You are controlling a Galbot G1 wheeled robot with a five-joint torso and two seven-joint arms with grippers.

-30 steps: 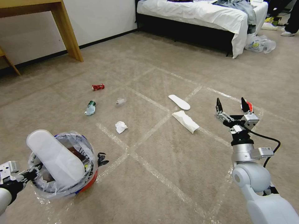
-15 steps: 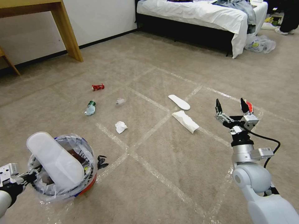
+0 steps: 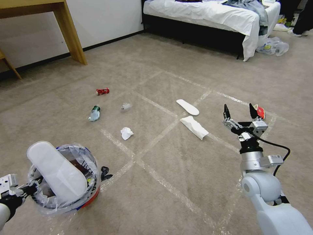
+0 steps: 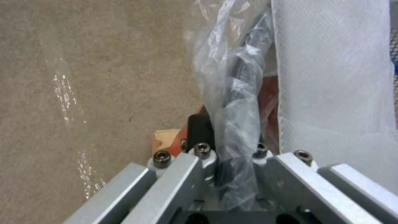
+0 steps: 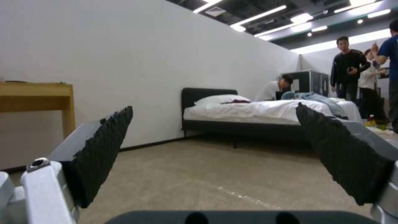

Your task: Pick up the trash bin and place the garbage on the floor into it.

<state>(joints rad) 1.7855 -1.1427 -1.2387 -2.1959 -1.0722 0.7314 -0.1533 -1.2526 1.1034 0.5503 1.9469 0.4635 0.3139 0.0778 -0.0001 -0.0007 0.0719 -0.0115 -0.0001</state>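
Note:
The red trash bin (image 3: 89, 197), lined with a crinkled clear bag, is at the lower left, and a white slipper (image 3: 55, 171) sticks up out of it. My left gripper (image 3: 32, 188) is shut on its bagged rim (image 4: 232, 102). My right gripper (image 3: 238, 112) hangs open and empty above the carpet at the right. Garbage lies on the floor (image 3: 169, 163): a red can (image 3: 102, 91), a bluish bottle (image 3: 94, 114), a small clear wrapper (image 3: 126, 106), a crumpled tissue (image 3: 126, 133), another white slipper (image 3: 187, 107), a white paper wrapper (image 3: 194, 127) and a red scrap (image 3: 260, 112) by the right gripper.
A small black object (image 3: 105, 173) lies beside the bin. A wooden table leg (image 3: 73, 34) stands at the far left. A bed (image 3: 208, 16) with white sheets is at the back, with a plastic bag (image 3: 272, 45) at its foot. Tape lines cross the carpet.
The left gripper and the bin have sunk slightly, a little nearer to me. The right gripper has drifted slightly left, still open. The litter has not moved.

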